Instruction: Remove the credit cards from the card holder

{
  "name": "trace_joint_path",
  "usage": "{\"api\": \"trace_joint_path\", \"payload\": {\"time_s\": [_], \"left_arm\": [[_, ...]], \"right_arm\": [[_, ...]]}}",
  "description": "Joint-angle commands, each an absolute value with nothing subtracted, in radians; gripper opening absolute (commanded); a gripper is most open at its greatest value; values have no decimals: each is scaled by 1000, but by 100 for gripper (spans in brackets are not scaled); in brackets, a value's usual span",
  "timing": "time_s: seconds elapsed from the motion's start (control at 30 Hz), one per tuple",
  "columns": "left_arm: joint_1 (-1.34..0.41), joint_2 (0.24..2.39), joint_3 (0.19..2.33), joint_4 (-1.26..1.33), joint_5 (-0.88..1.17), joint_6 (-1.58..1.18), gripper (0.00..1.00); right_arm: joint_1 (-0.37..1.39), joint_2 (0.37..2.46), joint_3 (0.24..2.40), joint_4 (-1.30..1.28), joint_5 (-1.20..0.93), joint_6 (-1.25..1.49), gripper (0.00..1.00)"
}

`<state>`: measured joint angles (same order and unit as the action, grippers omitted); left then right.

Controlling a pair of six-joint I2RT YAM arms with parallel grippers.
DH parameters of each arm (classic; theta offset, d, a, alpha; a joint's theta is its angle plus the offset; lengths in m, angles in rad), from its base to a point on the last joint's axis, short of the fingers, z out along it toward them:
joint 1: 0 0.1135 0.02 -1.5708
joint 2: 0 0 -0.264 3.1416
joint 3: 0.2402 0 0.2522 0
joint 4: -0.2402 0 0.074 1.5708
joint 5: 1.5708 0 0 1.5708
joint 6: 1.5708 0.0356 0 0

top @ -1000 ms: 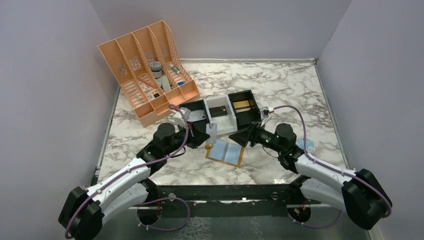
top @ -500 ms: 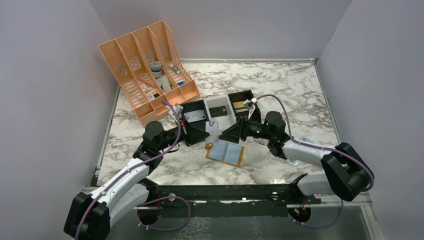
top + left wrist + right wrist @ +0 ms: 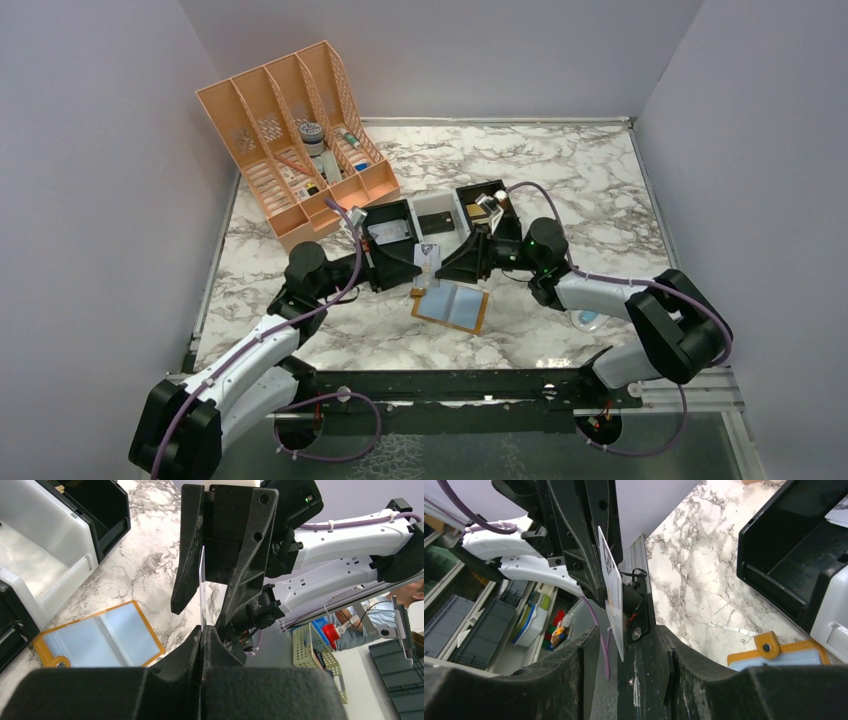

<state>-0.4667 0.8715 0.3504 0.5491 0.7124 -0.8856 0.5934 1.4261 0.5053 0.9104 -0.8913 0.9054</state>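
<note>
Left pincer (image 3: 201,636) clamps a thin pale grey-blue card (image 3: 202,587) upright. Right pincer (image 3: 200,617) straddles it, jaws closing. An open mustard-tan card holder (image 3: 100,640) lies nearer, with black rectangular bins (image 3: 114,516) beyond.

Black bins (image 3: 392,222) beyond the card holder (image 3: 452,306)

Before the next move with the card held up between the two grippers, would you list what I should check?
1. Left gripper shut on the card: ok, it pinches the left edge.
2. Card upright and edge-on to the right gripper: ok.
3. Card inside the right gripper's opening: ok.
4. Right gripper shut on the card: not ok, there is a gap beside the card, so the left should not let go.
5. Holder lying open on the table, apart from both grippers: ok.
6. More cards left in the holder: cannot tell.
</note>
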Motion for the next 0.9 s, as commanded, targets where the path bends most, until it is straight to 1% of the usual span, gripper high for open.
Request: {"api": "trace_joint_path", "payload": {"time_s": [0.0,0.07,0.17,0.27,0.43,0.7,0.87], "left_arm": [[-462,872,338,601,749,-905,0],[-462,874,337,605,753,-909,0],[-462,881,336,610,757,-916,0],[-462,884,335,615,759,-922,0],[-462,881,331,617,757,-939,0],[-463,866,313,624,737,-958,0],[-463,872,307,626,738,-968,0]], "right_arm": [[592,1472,546,1037,-951,974,42],[593,1480,541,1086,-957,990,41],[594,1468,538,1044,-926,961,37],[594,1474,547,1049,-938,968,33],[594,1515,550,1172,-987,1046,29],[594,1533,540,1218,-988,1083,26],[595,1559,544,1287,-990,1140,23]]}}
